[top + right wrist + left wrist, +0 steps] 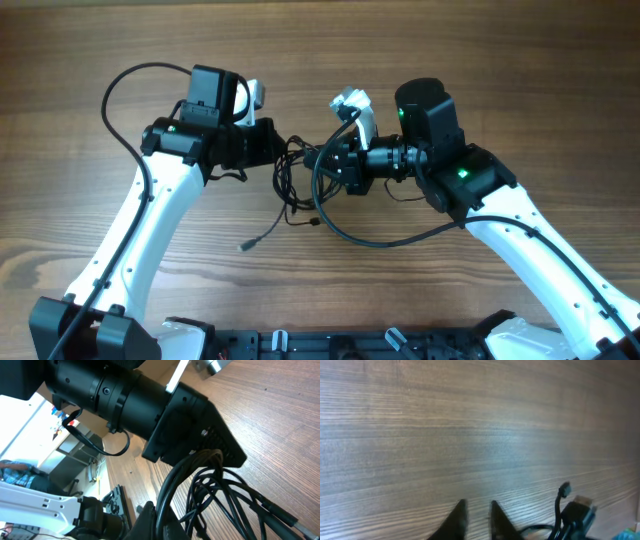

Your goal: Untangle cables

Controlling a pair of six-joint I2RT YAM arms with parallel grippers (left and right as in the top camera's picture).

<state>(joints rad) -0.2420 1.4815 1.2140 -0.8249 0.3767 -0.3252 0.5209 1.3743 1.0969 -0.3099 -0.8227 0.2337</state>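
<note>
Two arms meet over the middle of a brown wooden table (pixel 480 60) in the overhead view, with the cables (pixel 297 182) bunched between the left gripper (pixel 279 150) and the right gripper (pixel 332 172)

Left wrist view: bare wood grain and a black plug (pixel 579 510) at near right; the jaws are almost together, and I cannot tell whether they grip anything

Only the right wrist view shows a bright room (pixel 75 445) beyond the table at left; there the jaws are clamped on the cable strands

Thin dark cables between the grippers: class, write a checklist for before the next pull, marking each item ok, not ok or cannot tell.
1. Right gripper shut on thin dark cables: ok.
2. Left gripper holding a strand: cannot tell; nothing shows between its nearly closed fingertips.
3. Cables untangled: not ok, bunched in loops.
4. Loose plug end lying free on brown wooden table: ok.
</note>
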